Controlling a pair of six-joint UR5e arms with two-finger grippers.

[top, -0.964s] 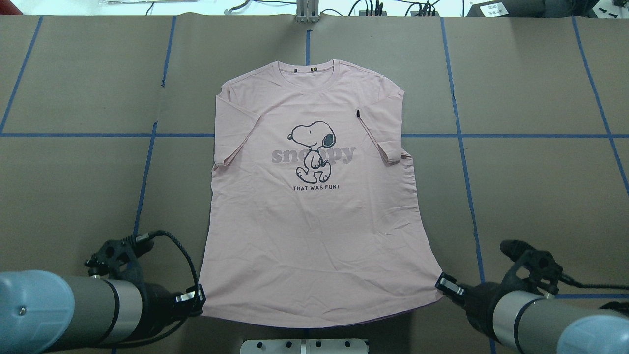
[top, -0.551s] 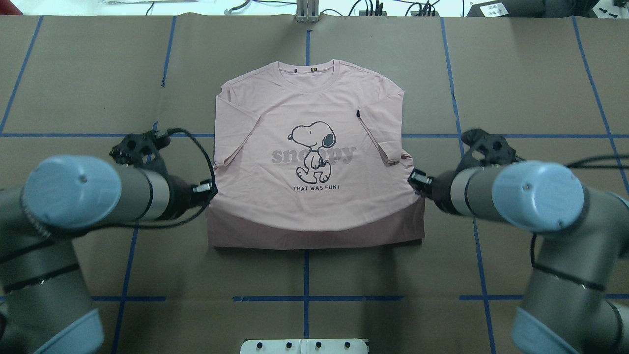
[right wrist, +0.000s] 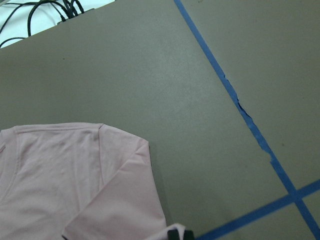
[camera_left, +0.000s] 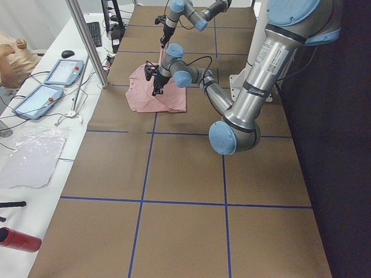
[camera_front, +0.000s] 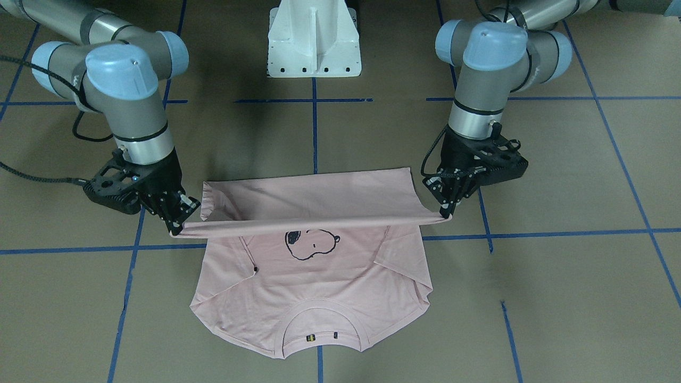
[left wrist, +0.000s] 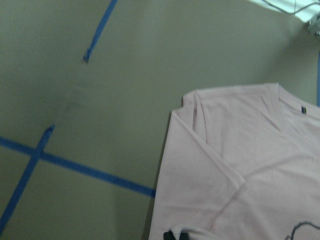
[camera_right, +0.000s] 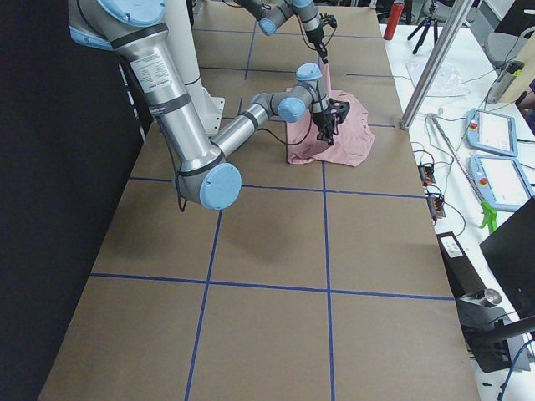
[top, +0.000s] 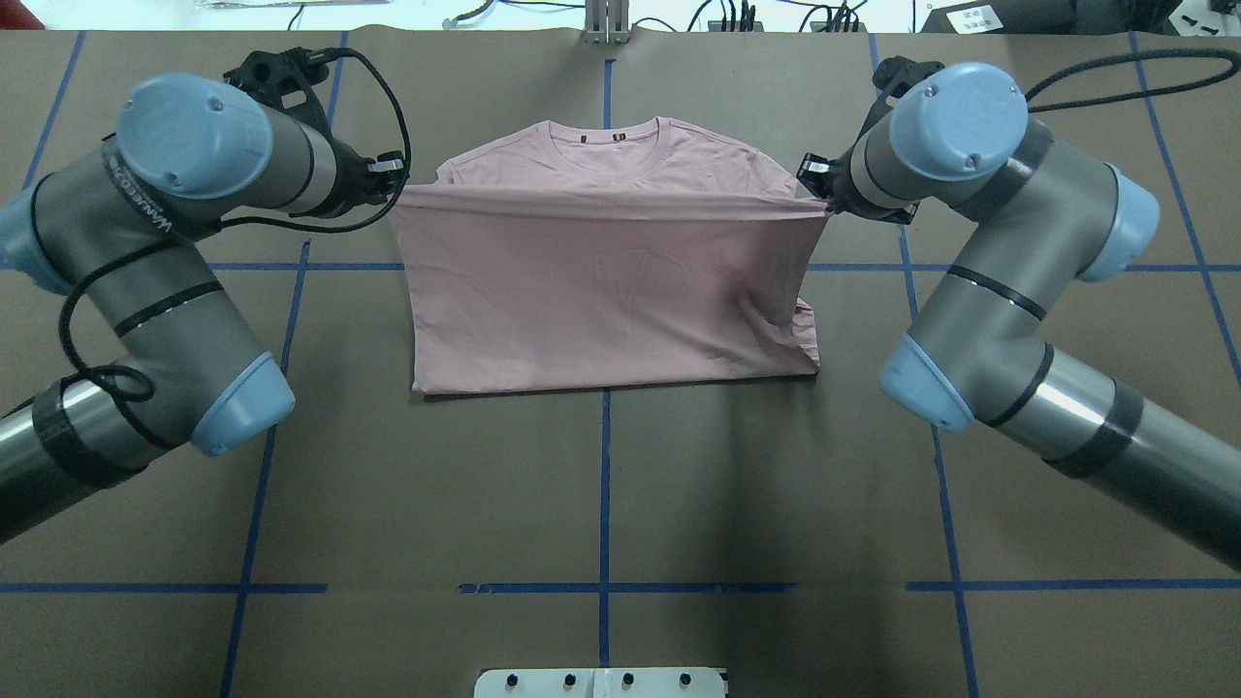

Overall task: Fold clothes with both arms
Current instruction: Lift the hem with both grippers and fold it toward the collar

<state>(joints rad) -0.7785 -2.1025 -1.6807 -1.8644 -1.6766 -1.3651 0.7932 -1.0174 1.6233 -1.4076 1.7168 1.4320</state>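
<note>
**Counted:** one pale pink T-shirt [top: 611,310]; two arms, a left arm [top: 155,242] and a right arm [top: 999,262]; two black grippers; one white pedestal [camera_front: 314,37]; one brown-covered tabletop [top: 601,504] marked with blue tape lines [top: 630,587].

**T-shirt:** It is laid near the tabletop's far edge, midway between the left and right edges. The ribbed collar [top: 603,131] is turned toward the far edge. The hem [camera_front: 314,223] is raised off the table and drawn taut in a straight line above the chest, so the plain reverse faces upward. Below the hem, only the head of the dog print [camera_front: 311,244] is seen in the front-facing view.

**Left gripper** [top: 393,184]: The fingers are pinched closed on one corner of the hem, on the shirt's left-edge side.

**Right gripper** [top: 819,194]: The fingers are likewise pinched closed on the opposite hem corner. A loose fold of fabric is seen hanging beneath it.
</note>
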